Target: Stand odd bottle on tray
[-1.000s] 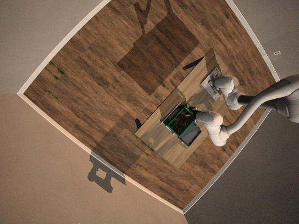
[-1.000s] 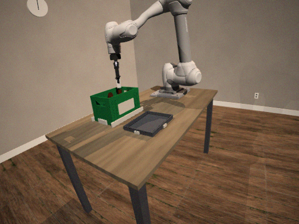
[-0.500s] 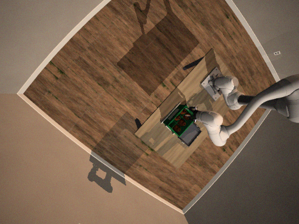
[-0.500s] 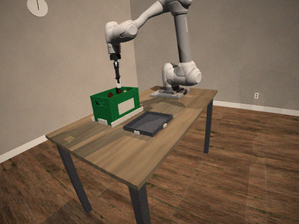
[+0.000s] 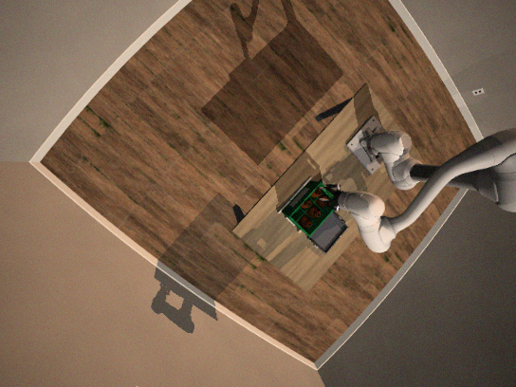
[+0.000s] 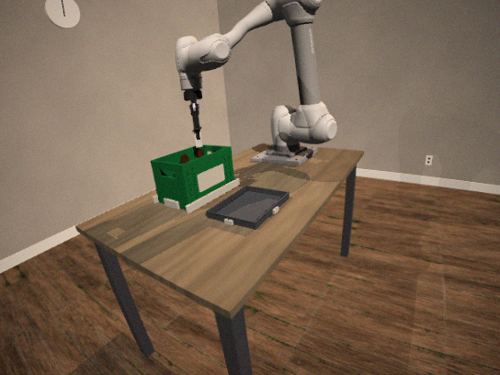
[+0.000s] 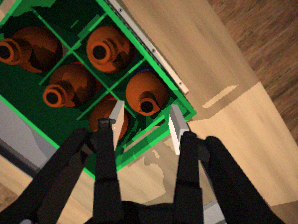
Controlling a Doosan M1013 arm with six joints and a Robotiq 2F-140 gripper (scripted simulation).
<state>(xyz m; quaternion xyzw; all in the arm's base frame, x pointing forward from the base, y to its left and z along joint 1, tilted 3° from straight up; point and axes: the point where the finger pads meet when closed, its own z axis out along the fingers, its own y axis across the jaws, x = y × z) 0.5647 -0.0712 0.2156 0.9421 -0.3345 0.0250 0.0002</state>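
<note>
Bottles (image 5: 305, 222) (image 6: 185, 159) (image 7: 37, 47), all five, stand in the crate (image 5: 298, 224) (image 6: 172, 184) (image 7: 186, 111) toward one long edge of the counter (image 5: 304, 275) (image 6: 184, 257) (image 7: 270, 145); the tray (image 5: 327, 232) (image 6: 248, 204) (image 7: 20, 130), nearer the opposite edge, has none. The pincer (image 5: 330, 197) (image 6: 198, 143) (image 7: 147, 112) is released, partly spread. Finding the odd neck, if unsettled, and transferring that bottle remain.

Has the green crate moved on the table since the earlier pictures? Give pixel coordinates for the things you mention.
No, the green crate (image 5: 320, 223) (image 6: 172, 184) (image 7: 147, 56) stays between the same white strips on the table (image 5: 289, 266) (image 6: 184, 257) (image 7: 235, 130).
</note>
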